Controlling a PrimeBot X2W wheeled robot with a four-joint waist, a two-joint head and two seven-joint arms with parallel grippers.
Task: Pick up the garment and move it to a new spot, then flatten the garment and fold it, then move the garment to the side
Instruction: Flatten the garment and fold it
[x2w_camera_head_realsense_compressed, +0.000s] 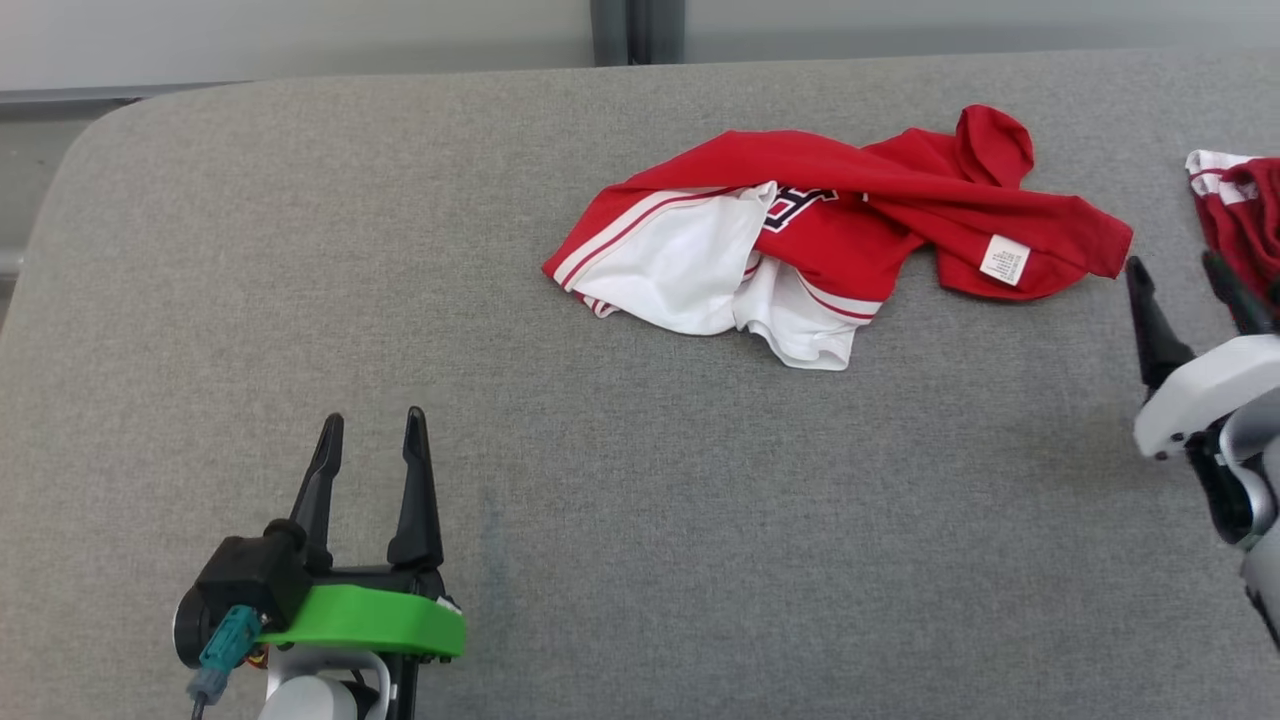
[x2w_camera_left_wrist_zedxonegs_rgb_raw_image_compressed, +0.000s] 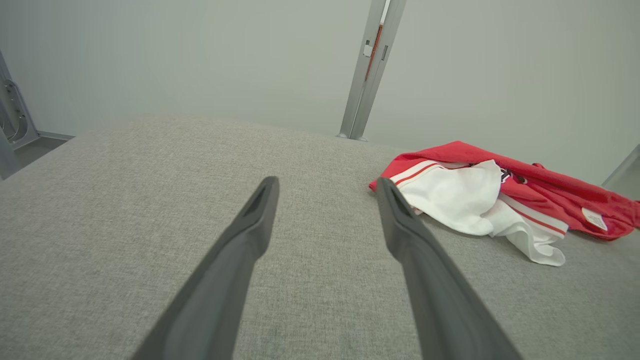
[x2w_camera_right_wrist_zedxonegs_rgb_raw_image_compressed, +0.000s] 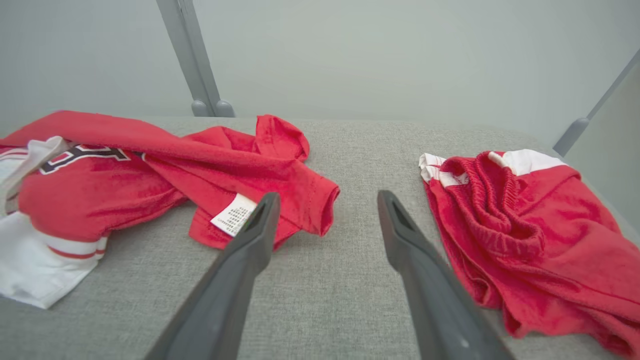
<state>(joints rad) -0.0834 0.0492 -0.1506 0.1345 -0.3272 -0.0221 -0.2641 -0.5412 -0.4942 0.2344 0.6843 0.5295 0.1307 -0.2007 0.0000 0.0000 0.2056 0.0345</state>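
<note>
1. While neither arm holds anything, the garment (x2w_camera_head_realsense_compressed: 850, 215), a red and white shirt, lies crumpled on the grey pad (x2w_camera_head_realsense_compressed: 640, 500), toward 1 o'clock from the pad's middle as the head camera sees it.
2. Its white part bunches at the 8 o'clock end. The red part stretches toward 3 o'clock and has a white tag (x2w_camera_head_realsense_compressed: 1005, 260) facing up near that end.
3. Down at 7 o'clock the left gripper (x2w_camera_head_realsense_compressed: 374, 415) sits over bare pad, well apart from the garment, its fingers spread with nothing between them.
4. Over at 3 o'clock the right gripper (x2w_camera_head_realsense_compressed: 1172, 262) has its fingers spread too, and they are empty. One fingertip is just beside the garment's red end, but I cannot tell whether it touches.
5. Red shorts (x2w_camera_head_realsense_compressed: 1240, 210) lie bunched at the pad's 3 o'clock edge, apart from the garment. The right gripper points at the bare strip between the two.
</note>
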